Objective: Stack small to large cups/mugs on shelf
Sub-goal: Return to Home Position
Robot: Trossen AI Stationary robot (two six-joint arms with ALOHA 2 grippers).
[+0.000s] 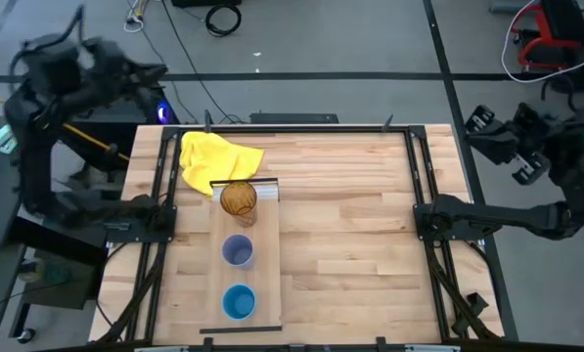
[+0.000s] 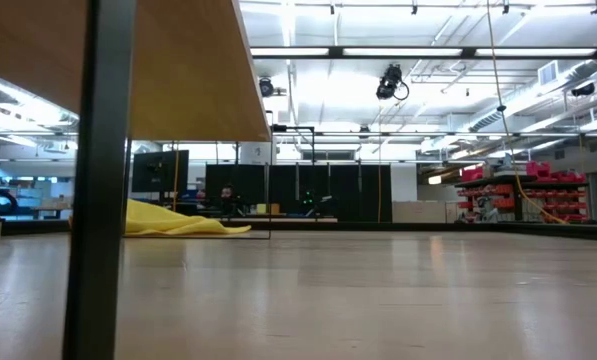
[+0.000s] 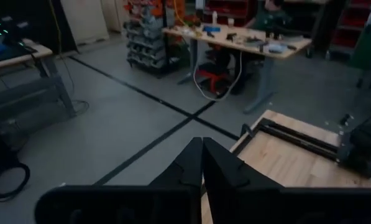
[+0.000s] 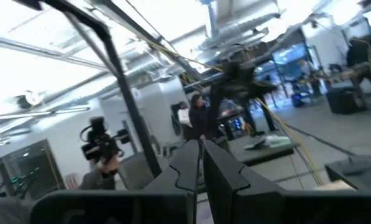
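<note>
Three cups stand in a row on the narrow pale shelf board (image 1: 269,254) at the table's left-centre: the amber-brown cup (image 1: 239,200) at the far end, the lavender-blue cup (image 1: 238,251) in the middle, the bright blue cup (image 1: 239,302) nearest. Each rests on its base, mouth up. My left gripper (image 3: 202,155) is shut and raised beyond the table's far-left corner. My right gripper (image 4: 201,152) is shut and raised past the table's right edge. Neither is near the cups.
A crumpled yellow cloth (image 1: 213,156) lies just beyond the amber cup, also in the low view (image 2: 178,222). A dark post (image 2: 98,180) and the board's underside fill the low view's left. Black rails (image 1: 419,186) frame the tabletop. A person (image 4: 197,118) stands in the room behind.
</note>
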